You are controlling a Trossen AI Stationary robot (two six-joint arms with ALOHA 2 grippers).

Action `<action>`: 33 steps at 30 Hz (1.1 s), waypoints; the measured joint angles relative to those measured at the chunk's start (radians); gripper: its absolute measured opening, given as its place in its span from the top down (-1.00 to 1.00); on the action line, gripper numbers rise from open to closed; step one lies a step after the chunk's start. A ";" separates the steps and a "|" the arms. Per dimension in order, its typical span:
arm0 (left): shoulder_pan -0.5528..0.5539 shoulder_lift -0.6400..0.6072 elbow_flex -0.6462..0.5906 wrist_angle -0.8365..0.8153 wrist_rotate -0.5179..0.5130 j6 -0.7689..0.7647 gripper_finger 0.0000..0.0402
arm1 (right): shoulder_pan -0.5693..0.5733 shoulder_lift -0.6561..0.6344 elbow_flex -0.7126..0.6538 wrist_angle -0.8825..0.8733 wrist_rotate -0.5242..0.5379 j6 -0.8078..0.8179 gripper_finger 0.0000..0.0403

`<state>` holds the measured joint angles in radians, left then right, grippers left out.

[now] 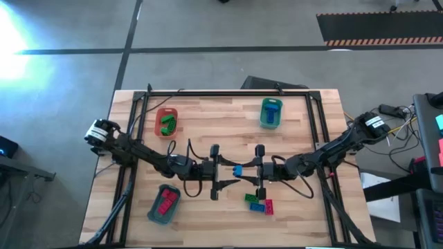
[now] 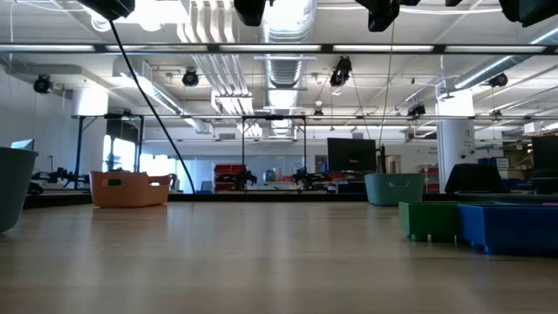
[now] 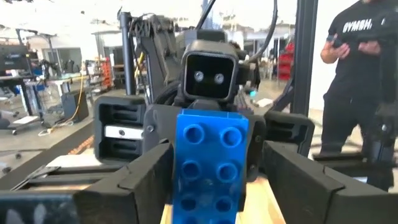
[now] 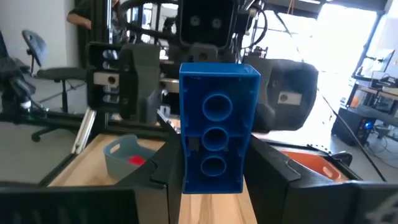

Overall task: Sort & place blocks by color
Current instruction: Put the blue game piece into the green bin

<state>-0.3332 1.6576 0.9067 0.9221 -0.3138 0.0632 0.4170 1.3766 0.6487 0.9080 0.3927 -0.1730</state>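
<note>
The left gripper (image 1: 223,170) and right gripper (image 1: 250,171) are meeting above mid-desk (image 1: 221,111), the right closed on 1 blue block (image 1: 237,170) between them, the left opening to let it go.

A blue block (image 1: 237,170) hangs between both claws, above the small floor cluster: green block (image 1: 250,198), blue block (image 1: 258,205), red block (image 1: 268,206) lying together on the counter.

The blue brick (image 3: 208,165) is glossy moulded plastic, studs smooth. The table (image 1: 221,114) is pale, matt wood planking. At its 10 o'clock, the orange-red tray (image 1: 166,122) looks like matt plastic.
</note>
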 joint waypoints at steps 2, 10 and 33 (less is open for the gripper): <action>0.000 -0.020 -0.014 -0.027 -0.006 0.018 -0.16 | 0.000 -0.004 0.000 -0.039 0.001 0.009 0.41; -0.004 -0.221 -0.103 -0.273 -0.154 0.044 -0.17 | -0.015 -0.018 0.000 -0.452 0.346 0.191 0.38; -0.008 -0.291 -0.194 -0.252 -0.219 -0.031 -0.17 | -0.785 -0.053 0.161 -1.314 0.151 0.753 0.40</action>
<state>-0.3416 1.3666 0.7128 0.6697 -0.5331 0.0326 -0.3683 1.3234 0.8098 -0.4057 0.5435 0.5801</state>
